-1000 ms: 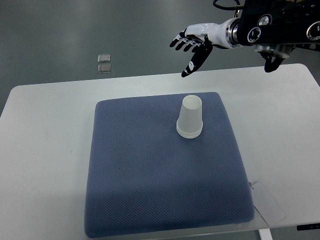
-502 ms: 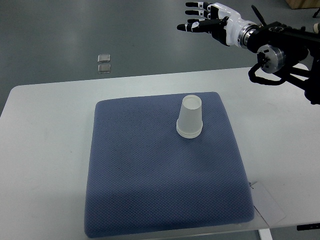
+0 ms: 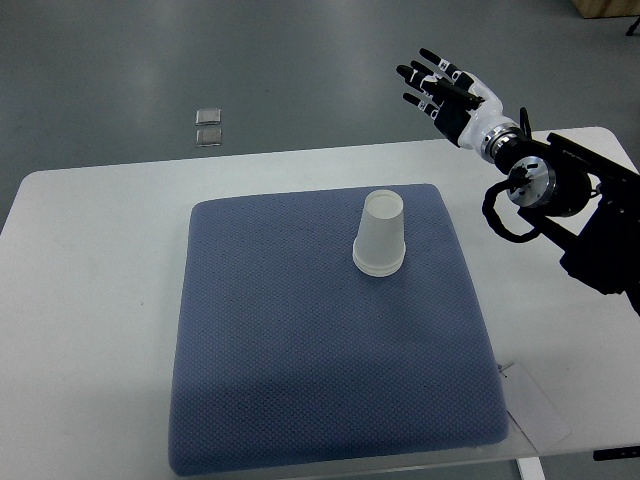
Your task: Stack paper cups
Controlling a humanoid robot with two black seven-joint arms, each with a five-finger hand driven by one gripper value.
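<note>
Top view. White counter with rounded corners, grey floor beyond its far edge. A blue textured mat covers the middle of the counter.

Paper cups: white, translucent-looking, standing upside down with the rim on the mat in its far right part, upright, not tilted. Reads as one stack; cannot tell how many cups are nested in it. Nothing touches it.

Right hand: arm enters from the right edge, black forearm links over the counter's right side, white wrist section, black-tipped fingers. The hand is raised past the far edge of the counter, up and to the right of the cups and well apart from them. Fingers are extended and spread apart, pointing toward the upper left, holding nothing.

Left arm: not visible anywhere along the left edge.

Other items: two small clear square pieces lie on the floor beyond the counter's far left side, one just beyond the other. A thin transparent sheet sticks out from under the mat's near right corner.
</note>
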